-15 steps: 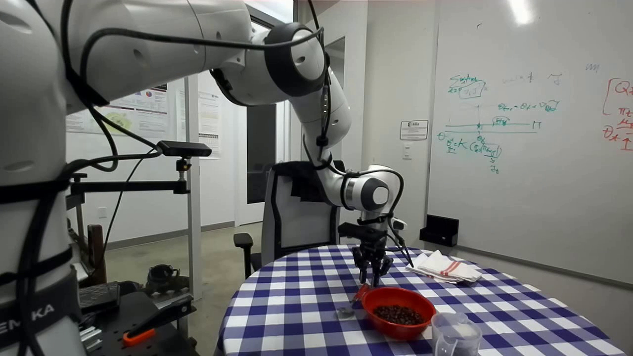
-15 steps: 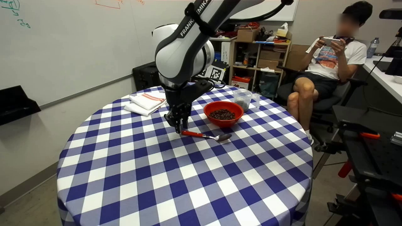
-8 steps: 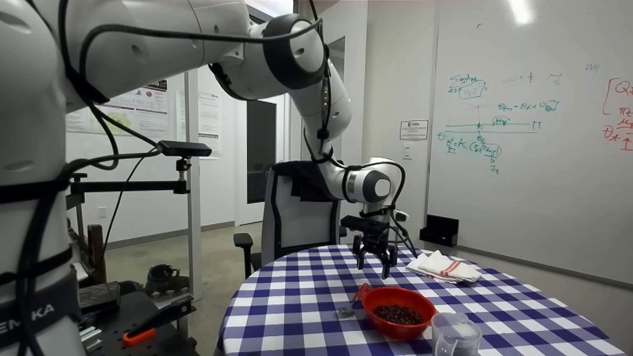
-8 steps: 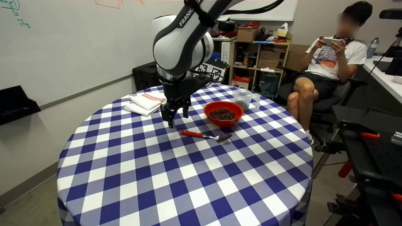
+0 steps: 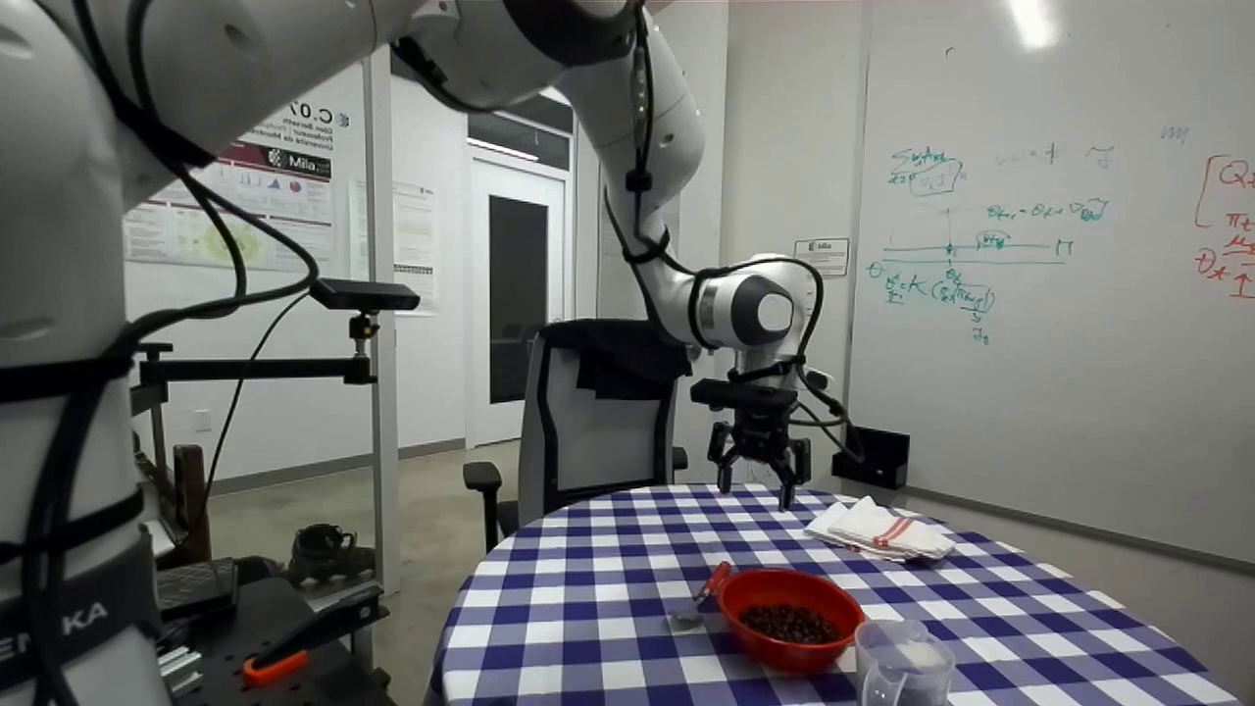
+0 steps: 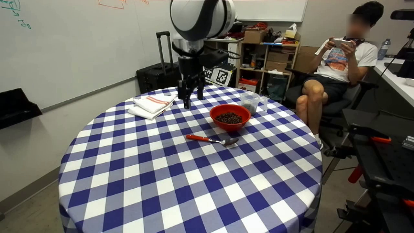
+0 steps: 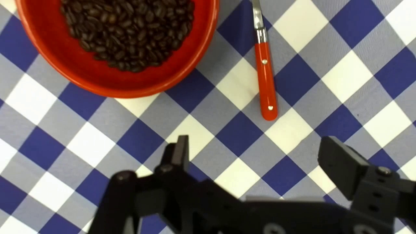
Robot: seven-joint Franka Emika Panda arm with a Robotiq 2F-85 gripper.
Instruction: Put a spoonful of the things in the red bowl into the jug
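Observation:
The red bowl (image 5: 775, 657) holds dark coffee beans (image 7: 130, 35) and stands on the checked tablecloth. Beside it lies a spoon (image 6: 198, 138) with a red handle, flat on the cloth; its bowl end is cut off in the wrist view, where the handle (image 7: 266, 78) shows. A clear jug (image 5: 904, 672) with a handle stands next to the bowl, outside the wrist view. In an exterior view the jug (image 6: 251, 103) looks grey low down. My gripper (image 7: 254, 137) is open and empty, raised above the table, away from the spoon's handle end in both exterior views.
Folded white cloths (image 6: 151, 106) with red stripes lie near the table's edge. An office chair (image 5: 603, 422) stands behind the table. A person (image 6: 343, 58) sits beyond the far side, and a black workbench (image 6: 381, 139) is near the table.
The gripper was down at the spoon's handle end. It has opened, come away from the handle, risen and moved back. Spoon, bowl and jug lie where they were.

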